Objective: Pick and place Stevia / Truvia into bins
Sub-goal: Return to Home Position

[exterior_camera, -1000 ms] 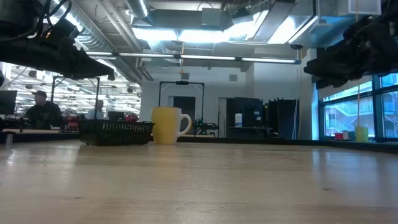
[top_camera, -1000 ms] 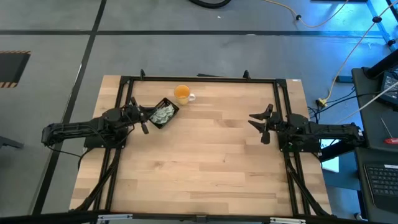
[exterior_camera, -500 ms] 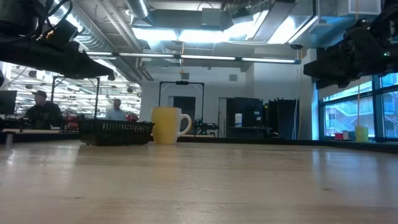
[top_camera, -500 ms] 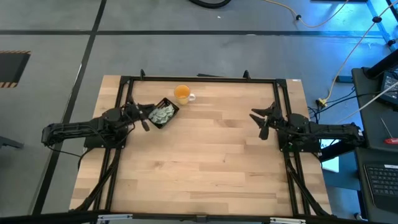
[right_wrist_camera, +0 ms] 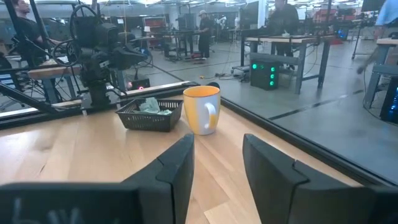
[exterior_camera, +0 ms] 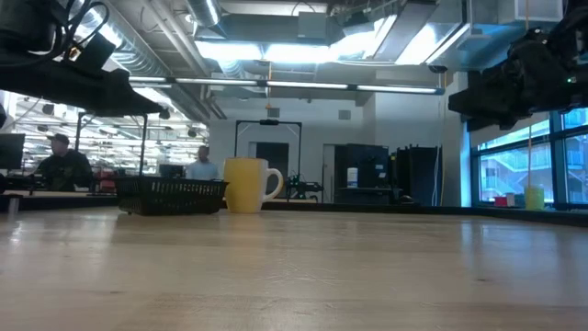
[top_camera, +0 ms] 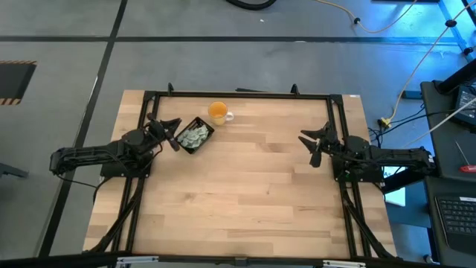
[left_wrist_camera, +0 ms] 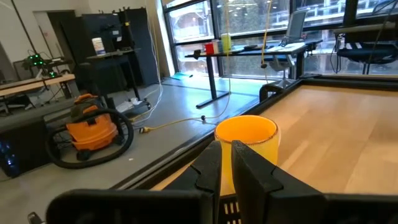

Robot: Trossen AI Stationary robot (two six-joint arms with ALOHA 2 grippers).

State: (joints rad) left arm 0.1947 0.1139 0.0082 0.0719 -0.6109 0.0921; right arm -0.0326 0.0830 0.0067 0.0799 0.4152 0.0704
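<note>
The Stevia / Truvia sachets (top_camera: 195,135) are seen heaped in the black tray (top_camera: 209,131) at the far left of the table (top_camera: 245,193), just beside the orange cup (top_camera: 217,112). No loose sachet can be made out on the bare wood, so the sorting is judged done, or nearly so.

The left gripper (top_camera: 172,134) is held just short of the tray. In the left wrist view its fingers (left_wrist_camera: 211,168) are drawn almost together with only a sliver between them, and nothing is pinched. The right gripper (top_camera: 306,149) is held at the right edge, well apart from the tray. Its fingers (right_wrist_camera: 177,165) are partly open and empty, and the tray and cup are seen far off across the table.

Handling (a judgement, not a thing seen):
- The sachets are taken to be v. light thin paper w/ a loose grain fill, so limp, not stiff.
- They are easily creased but not fragile.
- Lying flat they give little edge to get under, and in a heap they likely slide over one another.
- A pinch across the short width, near the middle or at a raised corner, is thought best.
- The squeeze should be light, as too much would just buckle the paper.

If any more are to be moved, one per grasp is advised.
</note>
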